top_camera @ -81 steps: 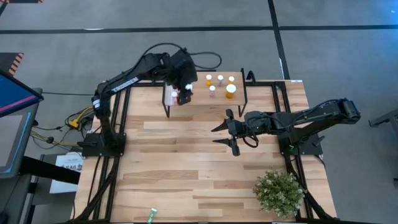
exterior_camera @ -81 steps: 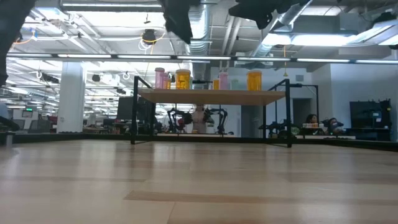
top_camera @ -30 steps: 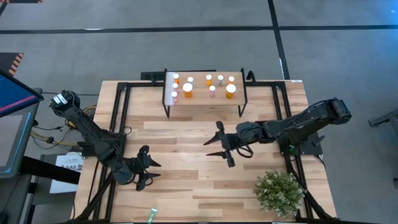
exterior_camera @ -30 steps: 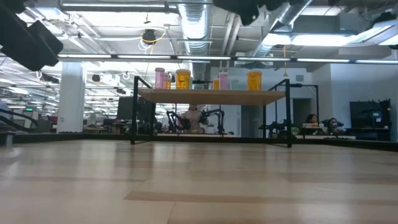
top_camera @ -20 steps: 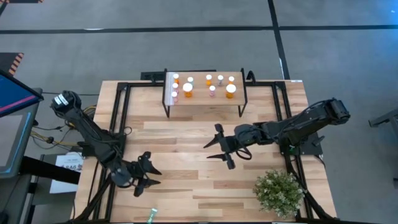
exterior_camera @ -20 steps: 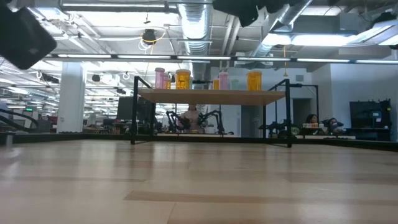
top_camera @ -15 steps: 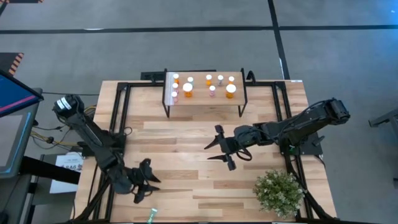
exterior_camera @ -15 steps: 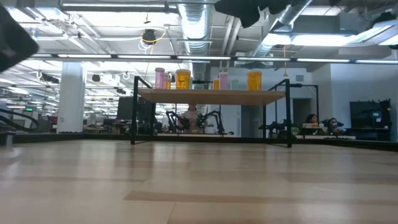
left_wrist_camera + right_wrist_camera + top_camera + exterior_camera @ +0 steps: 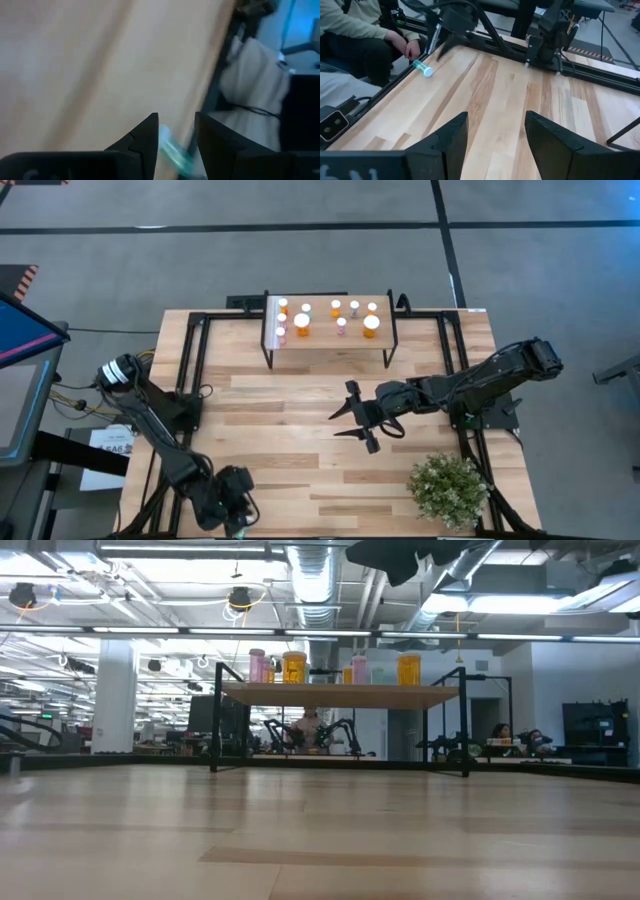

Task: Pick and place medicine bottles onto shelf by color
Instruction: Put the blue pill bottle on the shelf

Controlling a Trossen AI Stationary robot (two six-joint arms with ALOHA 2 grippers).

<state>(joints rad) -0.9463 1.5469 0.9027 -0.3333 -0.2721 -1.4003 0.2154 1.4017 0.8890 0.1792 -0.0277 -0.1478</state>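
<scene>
The left arm's dark two-finger gripper (image 9: 238,502) hung low over the near edge of the large light-wood tabletop (image 9: 300,440), right beside a small green bottle with a white cap (image 9: 422,68) that lay on its side against the black metal frame rail (image 9: 395,85). In the left wrist view the bottle (image 9: 172,150) showed in the narrow gap between the fingers (image 9: 145,135); the jaws stood part-closed with daylight between them and, as far as could be seen, gripped nothing. The main risk seemed to be the bottle's pose: lying down and round, it could roll away or be nudged off the table edge if one finger touched it before the other, and the rail so close might block a finger from seating. A person's hand (image 9: 410,49) rested just beyond that rail, near the approach. The other small white-capped bottles, orange and pink (image 9: 302,323), stood on the small raised light-wood shelf on black legs (image 9: 320,338) at the far side, well apart, so a long carry would test a weak grasp. The right arm's gripper (image 9: 352,418) waited over mid-table with fingers spread and empty.
</scene>
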